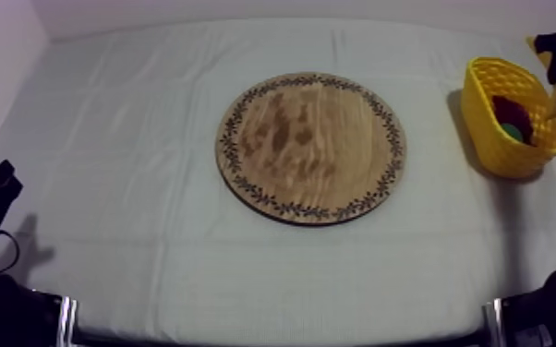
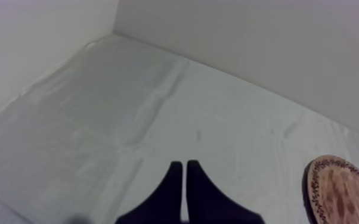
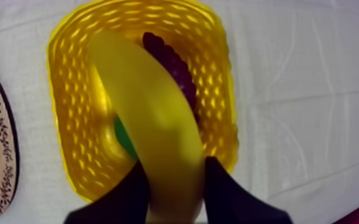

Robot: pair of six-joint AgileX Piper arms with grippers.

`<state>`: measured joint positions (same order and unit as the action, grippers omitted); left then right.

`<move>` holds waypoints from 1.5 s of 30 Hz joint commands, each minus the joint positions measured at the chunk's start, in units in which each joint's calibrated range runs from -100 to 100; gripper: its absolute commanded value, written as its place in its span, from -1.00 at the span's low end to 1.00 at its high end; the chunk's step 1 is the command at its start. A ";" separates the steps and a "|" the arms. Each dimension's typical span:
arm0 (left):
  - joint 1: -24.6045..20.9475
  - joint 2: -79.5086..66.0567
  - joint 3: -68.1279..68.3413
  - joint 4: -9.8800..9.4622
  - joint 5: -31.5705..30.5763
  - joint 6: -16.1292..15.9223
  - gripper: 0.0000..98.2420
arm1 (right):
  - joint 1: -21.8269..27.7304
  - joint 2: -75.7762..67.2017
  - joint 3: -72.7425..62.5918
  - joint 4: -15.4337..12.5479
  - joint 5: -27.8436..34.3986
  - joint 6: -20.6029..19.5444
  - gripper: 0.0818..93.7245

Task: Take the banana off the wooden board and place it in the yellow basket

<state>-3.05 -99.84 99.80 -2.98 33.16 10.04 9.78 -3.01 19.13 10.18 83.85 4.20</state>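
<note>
Got the banana [image 3: 152,107] hanging over the yellow basket [image 3: 62,89]
My right fingers [image 3: 216,179] are closed round the middle of it, above the grapes [image 3: 170,59] inside; my left fingers [image 2: 176,179] lie together, gripping nothing, over the tabletop [image 2: 98,119]

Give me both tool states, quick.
Left tool: closed, holding nothing.
Right tool: closed on the banana, over the yellow basket.

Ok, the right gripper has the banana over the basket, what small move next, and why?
Probably lower it a little: the right gripper is shut on the banana, which hangs above the yellow basket, not yet inside.
</note>
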 commanded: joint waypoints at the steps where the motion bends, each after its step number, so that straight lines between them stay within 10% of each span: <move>1: -0.02 0.02 -0.02 -0.02 -0.02 0.00 -1.00 | -0.36 1.34 -0.15 -0.05 -0.49 -0.51 -0.51; 18: -0.02 0.02 -0.02 -0.02 -0.02 0.00 -1.00 | -0.25 20.15 -3.73 1.01 -10.13 -3.67 -0.43; 32: -0.02 0.02 -0.02 -0.02 -0.02 0.00 -1.00 | -1.07 23.60 -3.58 1.23 -12.55 -5.84 0.39; 45: -0.02 0.02 -0.02 -0.02 -0.02 0.00 -1.00 | -1.43 11.01 0.80 -0.46 -13.02 -5.53 0.47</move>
<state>-3.05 -99.84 99.80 -2.98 33.16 10.04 8.24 11.13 18.92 9.81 71.60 -1.47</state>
